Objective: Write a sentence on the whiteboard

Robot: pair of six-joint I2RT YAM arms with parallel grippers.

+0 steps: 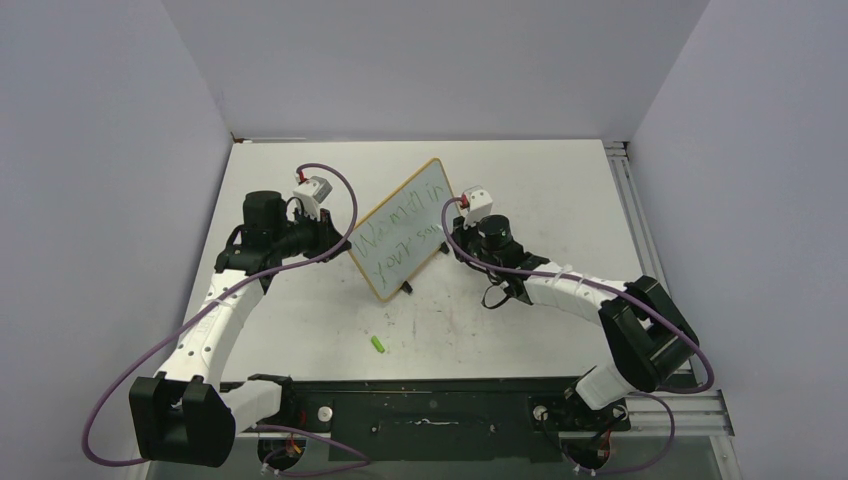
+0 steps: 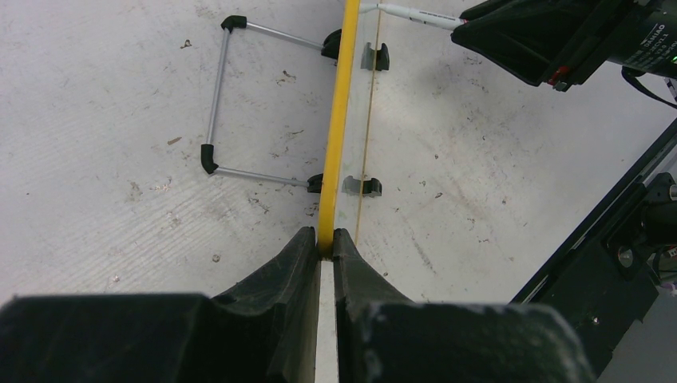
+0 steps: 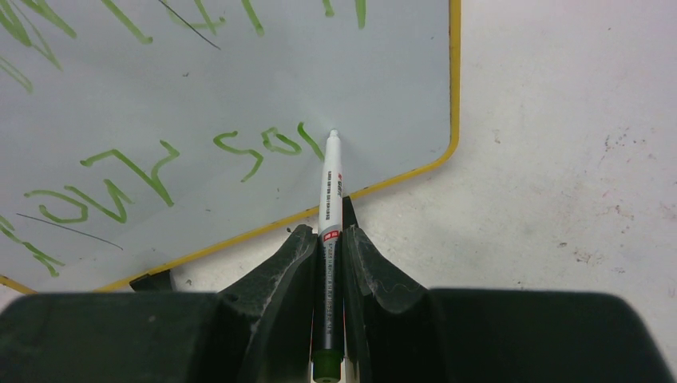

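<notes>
The whiteboard (image 1: 404,230) stands tilted on its black feet mid-table, its yellow frame seen edge-on in the left wrist view (image 2: 342,112). My left gripper (image 1: 335,232) is shut on the board's left edge (image 2: 326,243). The sentence (image 1: 392,238) runs in two green lines; its lower line shows in the right wrist view (image 3: 152,171). My right gripper (image 1: 458,243) is shut on a white marker (image 3: 330,199). The marker's tip touches the board just right of the last green stroke, near the lower right corner.
A green marker cap (image 1: 378,344) lies on the table in front of the board. The board's wire stand (image 2: 219,104) rests behind it. Grey walls enclose the table on the left, back and right; a black rail (image 1: 440,400) runs along the near edge.
</notes>
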